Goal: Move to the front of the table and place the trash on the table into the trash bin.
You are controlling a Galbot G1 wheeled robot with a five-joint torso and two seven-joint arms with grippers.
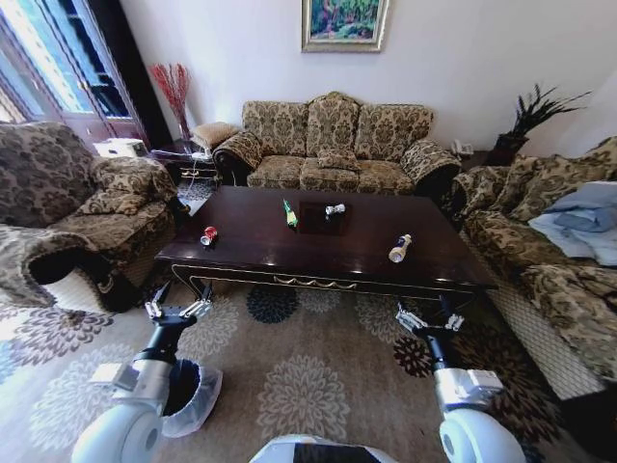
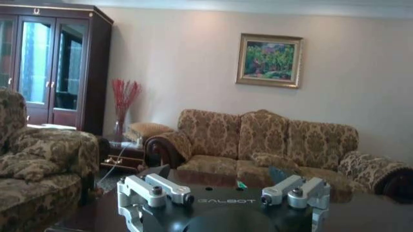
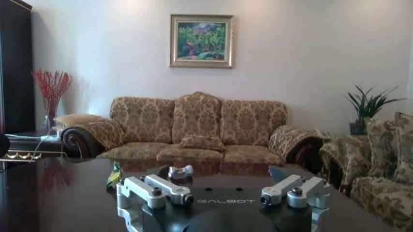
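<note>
The dark glossy table (image 1: 328, 256) stands just ahead of me. On it lie a red-and-white can (image 1: 209, 235) at the left, a green wrapper (image 1: 290, 214) and a small silvery bottle (image 1: 335, 209) near the middle, and a beige-and-white bottle (image 1: 399, 249) at the right. The right wrist view shows the wrapper (image 3: 114, 176) and silvery bottle (image 3: 180, 171) on the tabletop (image 3: 58, 193). The black trash bin (image 1: 196, 394) with its whitish liner sits on the carpet beside my left arm, partly hidden by it. My left gripper (image 1: 178, 307) and right gripper (image 1: 429, 321) hover open before the table's front edge, holding nothing.
Patterned sofas surround the table: one behind it (image 1: 333, 145), one at the left (image 1: 67, 207), one at the right (image 1: 549, 231) with a blue cloth (image 1: 578, 222). A floral carpet (image 1: 304, 386) lies under me. A dark cabinet (image 2: 51, 67) stands at the far left.
</note>
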